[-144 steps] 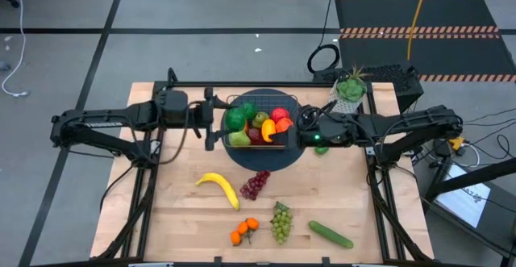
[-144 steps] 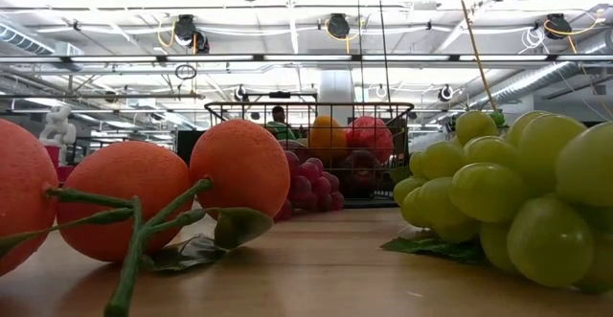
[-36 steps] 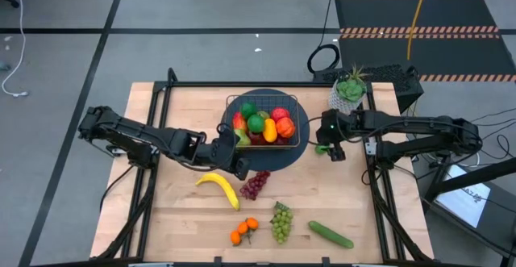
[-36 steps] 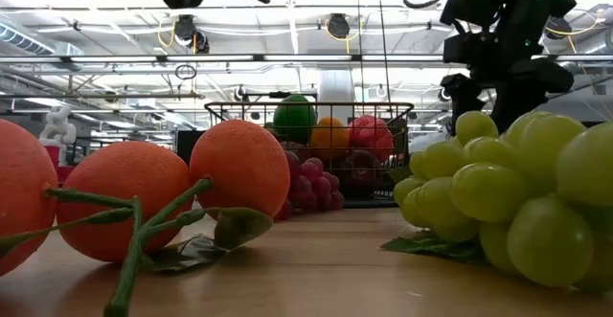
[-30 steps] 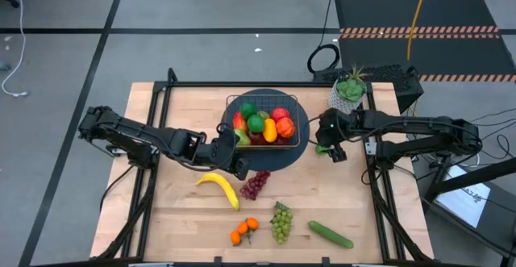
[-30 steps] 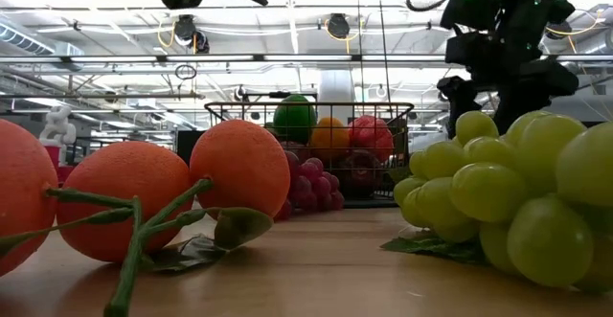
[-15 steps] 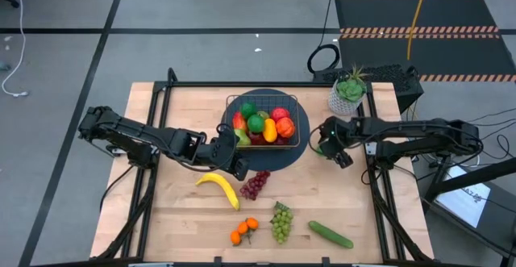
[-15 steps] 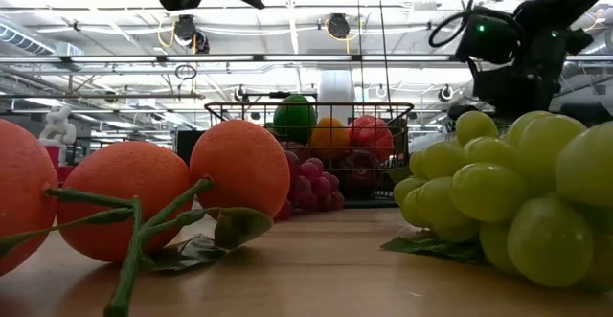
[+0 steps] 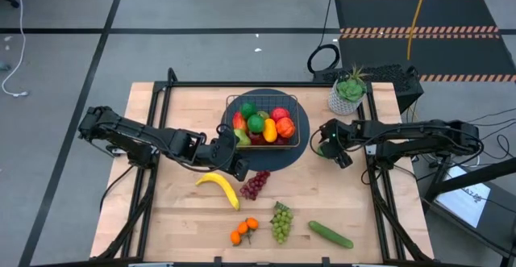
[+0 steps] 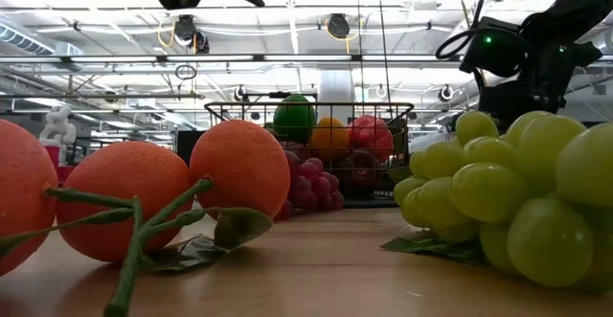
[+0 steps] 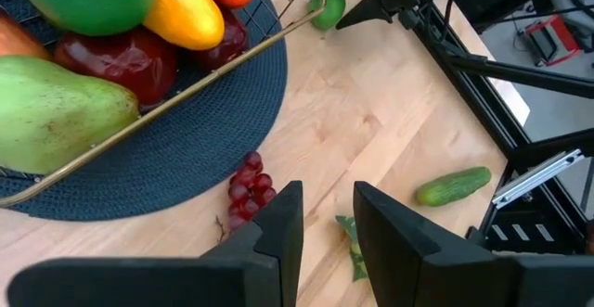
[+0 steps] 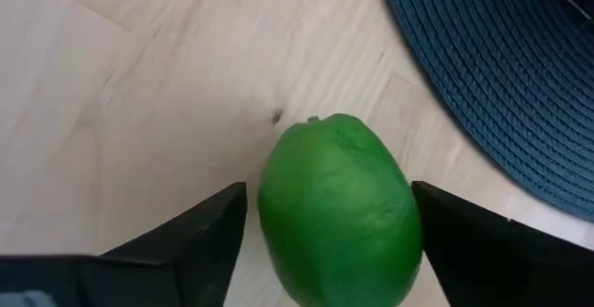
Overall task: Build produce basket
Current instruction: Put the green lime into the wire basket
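Observation:
The wire basket [image 9: 295,110] stands on a round dark mat [image 9: 282,159] and holds red, green, orange and yellow produce. A green lime [image 12: 339,214] lies on the bare wood just right of the mat. My right gripper [image 12: 329,191] is open and reaches down over the lime, one finger on each side. My left gripper [image 11: 327,233] hovers above the table at the mat's near-left edge, between the banana [image 9: 219,188] and the purple grapes [image 9: 255,184]. A narrow gap shows between its fingers, with nothing in it. My right gripper comes at the lime from above, pointing down. One finger [image 12: 200,228] stands at one side [image 12: 274,205] of the lime and the other at its opposite side. The lime rests on the table. I cannot tell whether the fingers touch it.
Oranges [image 9: 243,231], green grapes [image 9: 280,221] and a cucumber [image 9: 330,234] lie near the front edge. A potted plant [image 9: 348,92] stands at the far right, close behind my right arm. Bare wood lies on the table's left side.
My right gripper has come down and tipped forward over the lime beside the mat, its arm dropping lower. The lime has stayed where it was.

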{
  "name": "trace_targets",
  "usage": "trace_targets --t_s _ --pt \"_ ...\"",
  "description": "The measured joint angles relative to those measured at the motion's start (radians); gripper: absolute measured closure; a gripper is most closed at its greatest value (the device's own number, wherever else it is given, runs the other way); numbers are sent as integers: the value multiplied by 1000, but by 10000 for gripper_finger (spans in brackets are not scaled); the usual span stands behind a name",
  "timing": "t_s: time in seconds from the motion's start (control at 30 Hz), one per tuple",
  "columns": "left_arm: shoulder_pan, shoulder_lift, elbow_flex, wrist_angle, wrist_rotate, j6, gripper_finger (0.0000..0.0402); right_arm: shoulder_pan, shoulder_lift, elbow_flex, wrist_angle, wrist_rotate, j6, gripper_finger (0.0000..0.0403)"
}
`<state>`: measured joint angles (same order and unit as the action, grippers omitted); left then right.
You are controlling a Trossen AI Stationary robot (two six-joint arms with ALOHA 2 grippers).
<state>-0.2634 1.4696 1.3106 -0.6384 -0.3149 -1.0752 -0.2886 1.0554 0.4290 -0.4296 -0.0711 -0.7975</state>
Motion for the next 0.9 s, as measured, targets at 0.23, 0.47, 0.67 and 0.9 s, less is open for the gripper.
trace_targets --t_s 0.23,0.47,0.67,0.9 --pt "0 0 0 0 0 3 304 0 0 0 16 0 23 166" --pt "0 0 0 0 0 7 304 5 -1 30 28 48 71 194" --pt "0 0 0 0 2 38 304 40 -29 116 35 47 224 194" --pt "1 0 0 -2 3 69 304 103 -87 198 -20 45 481 193"
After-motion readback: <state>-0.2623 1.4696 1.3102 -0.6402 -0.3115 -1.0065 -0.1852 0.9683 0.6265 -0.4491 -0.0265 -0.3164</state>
